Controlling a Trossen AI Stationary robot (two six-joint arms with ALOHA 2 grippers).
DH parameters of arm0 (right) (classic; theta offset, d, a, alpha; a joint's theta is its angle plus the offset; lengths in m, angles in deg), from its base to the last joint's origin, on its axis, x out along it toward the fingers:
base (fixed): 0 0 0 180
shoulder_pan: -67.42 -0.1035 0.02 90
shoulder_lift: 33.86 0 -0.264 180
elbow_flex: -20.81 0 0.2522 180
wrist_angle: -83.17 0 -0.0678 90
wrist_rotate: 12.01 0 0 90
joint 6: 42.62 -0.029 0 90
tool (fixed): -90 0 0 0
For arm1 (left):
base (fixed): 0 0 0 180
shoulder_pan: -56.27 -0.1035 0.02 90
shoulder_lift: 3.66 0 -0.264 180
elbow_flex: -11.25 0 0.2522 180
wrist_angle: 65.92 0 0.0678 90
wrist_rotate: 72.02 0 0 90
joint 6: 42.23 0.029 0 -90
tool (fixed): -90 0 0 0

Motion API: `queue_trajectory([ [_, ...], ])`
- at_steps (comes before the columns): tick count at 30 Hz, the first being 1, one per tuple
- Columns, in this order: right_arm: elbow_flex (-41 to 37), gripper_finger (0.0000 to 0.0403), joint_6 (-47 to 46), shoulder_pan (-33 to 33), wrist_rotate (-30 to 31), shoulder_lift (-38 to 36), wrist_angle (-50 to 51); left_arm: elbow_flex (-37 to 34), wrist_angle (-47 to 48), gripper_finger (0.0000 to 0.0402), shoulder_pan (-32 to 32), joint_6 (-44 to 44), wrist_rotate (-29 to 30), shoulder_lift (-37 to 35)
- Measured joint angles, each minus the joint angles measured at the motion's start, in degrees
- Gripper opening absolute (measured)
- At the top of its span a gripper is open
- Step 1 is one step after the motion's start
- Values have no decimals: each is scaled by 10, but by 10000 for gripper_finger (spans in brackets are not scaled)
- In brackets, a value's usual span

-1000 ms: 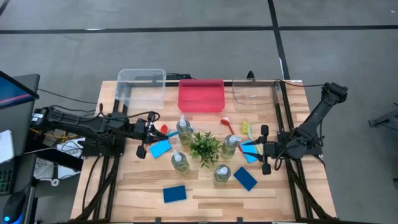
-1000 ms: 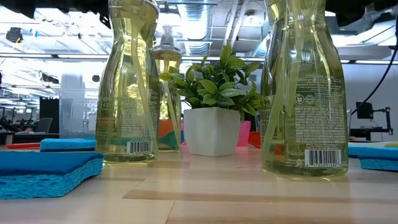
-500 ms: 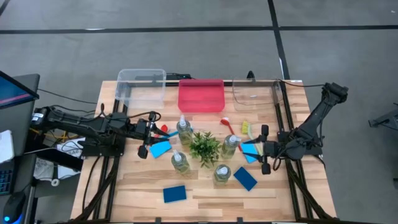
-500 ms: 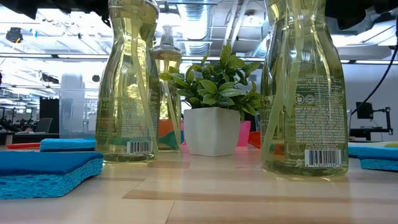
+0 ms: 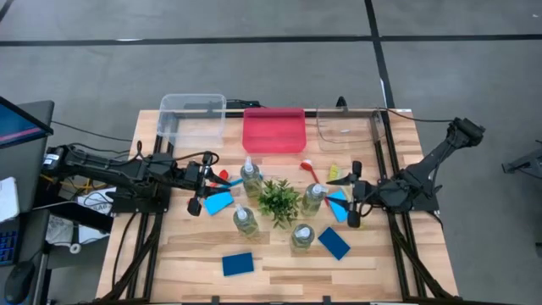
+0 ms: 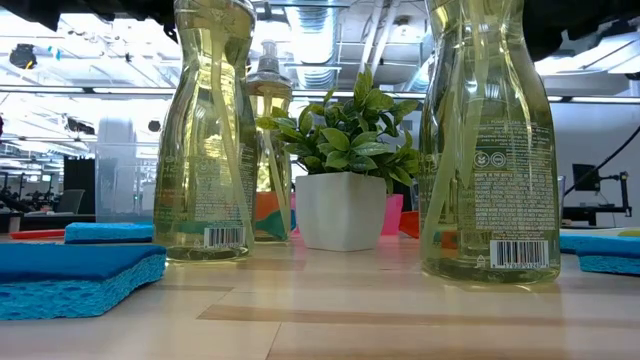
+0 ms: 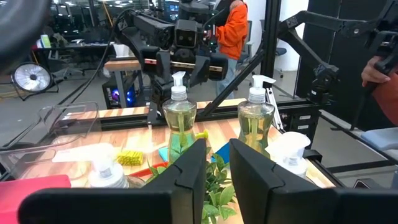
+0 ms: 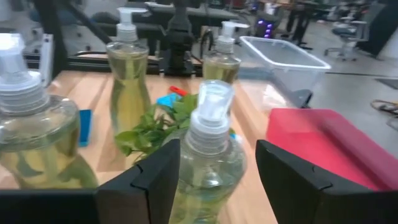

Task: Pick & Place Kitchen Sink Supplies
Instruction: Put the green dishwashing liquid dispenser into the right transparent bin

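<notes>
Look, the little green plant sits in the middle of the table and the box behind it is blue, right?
Not quite. The small leafy green plant does sit in the middle of the wooden table, but the plastic box behind it is pink, not blue. The high view shows this. The blue things are flat sponges lying on the wood.

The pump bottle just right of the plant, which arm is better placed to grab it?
Probably right: the right gripper is open with that pump bottle lined up between its fingers. The left gripper sits across the plant.
</notes>
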Motion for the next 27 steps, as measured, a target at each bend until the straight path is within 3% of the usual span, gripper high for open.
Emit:
queue_trajectory([
  [14, 0, 189, 0, 56, -26, 19, -23, 0, 0, 68, 0, 0, 0, 0],
  [21, 0, 187, 0, 64, -73, 19, -26, 0, 0, 68, 0, 0, 0, 0],
  [27, 0, 183, 5, 64, -75, 19, -41, 0, 0, 68, 0, 0, 0, 0],
])
